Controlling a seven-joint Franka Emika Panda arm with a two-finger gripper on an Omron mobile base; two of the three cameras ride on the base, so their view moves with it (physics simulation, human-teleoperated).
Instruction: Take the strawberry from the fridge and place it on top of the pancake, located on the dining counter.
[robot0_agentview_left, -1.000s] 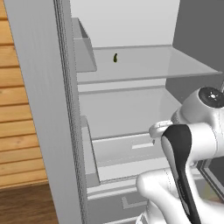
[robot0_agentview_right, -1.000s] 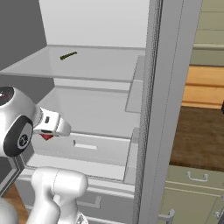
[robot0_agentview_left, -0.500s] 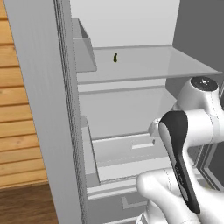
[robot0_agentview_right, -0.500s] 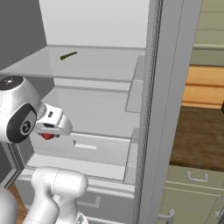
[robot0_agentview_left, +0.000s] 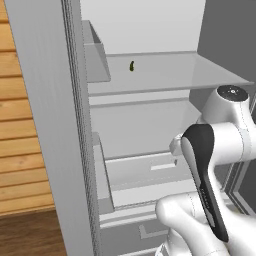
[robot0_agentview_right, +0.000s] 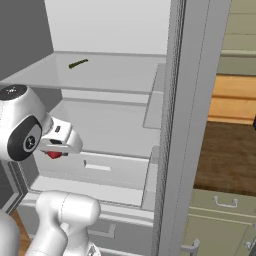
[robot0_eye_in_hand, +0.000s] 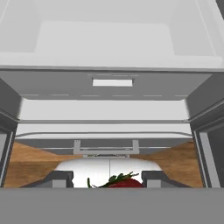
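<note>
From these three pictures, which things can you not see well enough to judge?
- Strawberry: in the right base view, mostly covered by the pincer; in the hand view, cut off by the bottom edge.
- Pincer contact with the strawberry: the fingers are barely visible in the hand view.
- Dark green item on the fridge shelf: too small to identify.

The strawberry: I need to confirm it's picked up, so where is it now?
The strawberry sits in the gripper, left of the right base view, before the open fridge.
</note>
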